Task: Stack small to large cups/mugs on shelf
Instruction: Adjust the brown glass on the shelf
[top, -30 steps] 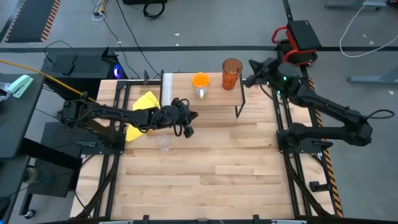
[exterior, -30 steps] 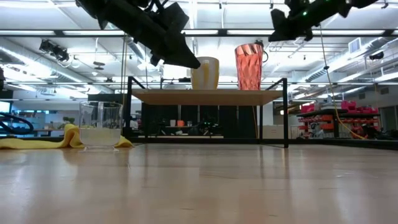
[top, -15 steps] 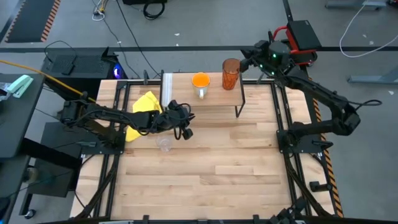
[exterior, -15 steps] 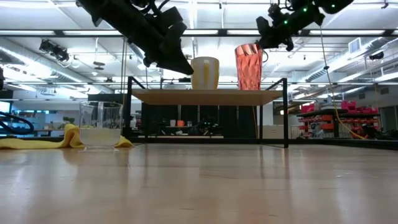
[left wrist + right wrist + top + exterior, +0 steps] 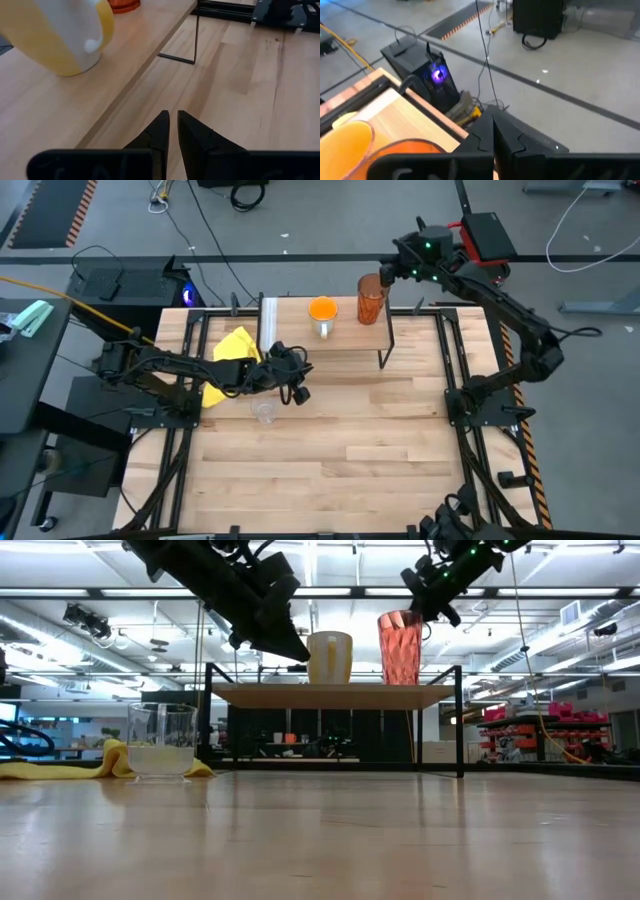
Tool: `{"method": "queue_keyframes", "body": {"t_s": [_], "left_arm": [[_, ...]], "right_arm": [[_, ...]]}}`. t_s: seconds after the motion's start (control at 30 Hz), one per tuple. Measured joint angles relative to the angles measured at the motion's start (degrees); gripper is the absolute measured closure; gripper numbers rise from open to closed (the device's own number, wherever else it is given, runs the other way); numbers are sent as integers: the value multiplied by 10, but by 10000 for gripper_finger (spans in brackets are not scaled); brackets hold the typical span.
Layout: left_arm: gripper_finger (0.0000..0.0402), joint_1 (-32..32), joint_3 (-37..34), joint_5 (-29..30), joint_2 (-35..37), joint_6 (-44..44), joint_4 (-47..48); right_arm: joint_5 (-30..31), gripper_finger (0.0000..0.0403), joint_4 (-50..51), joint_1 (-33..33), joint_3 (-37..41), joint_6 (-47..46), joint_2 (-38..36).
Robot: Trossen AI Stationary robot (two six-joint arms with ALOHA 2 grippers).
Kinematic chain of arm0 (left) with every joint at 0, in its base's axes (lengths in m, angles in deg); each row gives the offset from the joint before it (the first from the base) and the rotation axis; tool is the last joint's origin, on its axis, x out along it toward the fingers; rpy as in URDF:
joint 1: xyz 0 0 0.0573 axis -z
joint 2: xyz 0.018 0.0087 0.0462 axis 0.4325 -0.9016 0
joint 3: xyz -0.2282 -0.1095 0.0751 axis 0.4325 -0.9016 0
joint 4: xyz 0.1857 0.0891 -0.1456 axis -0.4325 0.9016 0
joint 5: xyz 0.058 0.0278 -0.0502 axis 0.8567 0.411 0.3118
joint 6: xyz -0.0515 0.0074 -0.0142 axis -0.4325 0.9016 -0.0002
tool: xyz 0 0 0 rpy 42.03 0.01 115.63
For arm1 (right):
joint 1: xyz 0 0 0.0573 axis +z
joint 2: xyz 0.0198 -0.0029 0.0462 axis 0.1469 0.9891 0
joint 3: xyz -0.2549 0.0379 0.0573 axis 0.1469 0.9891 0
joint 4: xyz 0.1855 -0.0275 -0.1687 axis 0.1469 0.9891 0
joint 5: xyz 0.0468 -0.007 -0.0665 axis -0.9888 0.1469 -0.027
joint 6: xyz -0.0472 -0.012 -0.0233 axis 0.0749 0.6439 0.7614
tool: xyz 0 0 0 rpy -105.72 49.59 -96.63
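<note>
The low wooden shelf (image 5: 340, 340) stands at the table's far side. On it are the orange mug with a white outside (image 5: 322, 311) (image 5: 330, 657) and the tall amber tumbler (image 5: 371, 299) (image 5: 401, 647). The small clear glass cup (image 5: 264, 412) (image 5: 161, 740) stands on the tabletop, near the yellow cloth (image 5: 228, 362). My left gripper (image 5: 303, 373) (image 5: 173, 120) is shut. It hovers over the tabletop just in front of the shelf, above and beyond the glass cup. My right gripper (image 5: 387, 276) (image 5: 420, 608) is shut, at the far right of the tumbler's rim (image 5: 405, 149). My right gripper's shut fingers come slanting down from the far right, close by the tumbler's rim (image 5: 418, 614). Whether they touch it, I cannot tell. The tumbler stands upright on the shelf.
The shelf has a pale strip (image 5: 268, 324) along its left short edge and thin black legs (image 5: 459, 720). The tabletop (image 5: 340, 450) near me is bare wood. Black frame rails run along both table sides. Cables and a black box (image 5: 427, 80) lie on the floor beyond.
My right gripper has swung from right of the shelf toward the table's far edge and left, ending at the tumbler's rim, and has stayed shut. My left gripper has drawn back a little toward the table's left. The cups have not moved.
</note>
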Motion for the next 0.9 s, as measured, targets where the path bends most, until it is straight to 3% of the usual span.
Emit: {"method": "queue_keyframes", "body": {"t_s": [0.53, 0.9], "left_arm": [[360, 0, 0, 2, 0, -2, -1], [367, -1, 0, 4, 0, -12, -1]], "right_arm": [[0, 403, 99, 4, 0, 25, -19], [-5, 403, 110, 34, 0, 35, -20]]}}
